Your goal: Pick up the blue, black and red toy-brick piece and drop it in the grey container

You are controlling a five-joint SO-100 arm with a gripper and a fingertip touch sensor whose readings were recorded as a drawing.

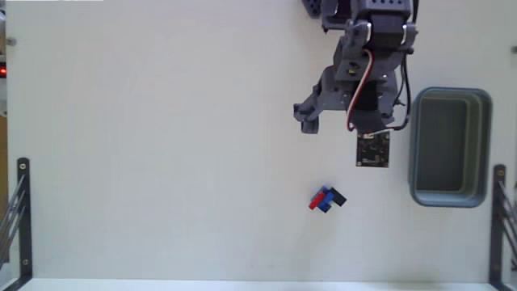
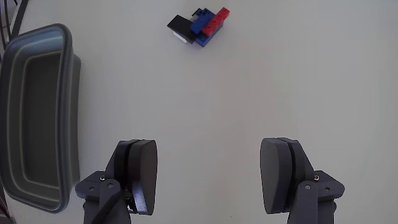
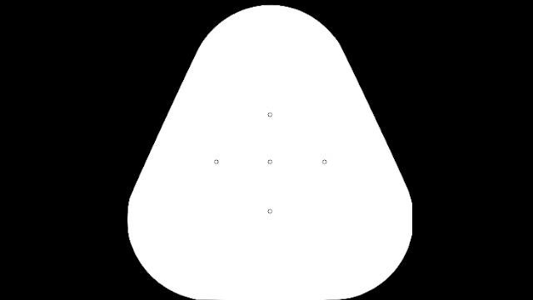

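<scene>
**Pincer wide apart above the table, brick piece lying free near the bin**

Landmark = the grey bin [image 1: 450, 147], sitting on the white table [image 1: 161, 162] at the right side of the fixed view, long side running top to bottom, dark inside; nothing seen in it.

Brick piece [image 1: 326, 199]: flat on the table, to the left of the bin's lower end in the fixed view, clear gap between them. Red + blue bricks w/ a black bit on the end nearest the bin. In the wrist view the same piece [image 2: 199, 26] sits near the top edge, right of the bin [image 2: 37, 118], black end w/ a small white bit facing the bin side, red end away from it.

Gripper [image 2: 208, 177]: both fingers apart w/ a wide gap, bare table between them, nothing held. Left finger pad [image 2: 144, 174] is the one closer to the bin. Brick piece is well ahead of the fingertips, not touching.

Arm [image 1: 363, 73] comes in from the top of the fixed view, just left of the bin's upper end. A small dark circuit board [image 1: 372, 150] hangs at its lower end, between the arm and the brick piece, beside the bin's left wall.
</scene>
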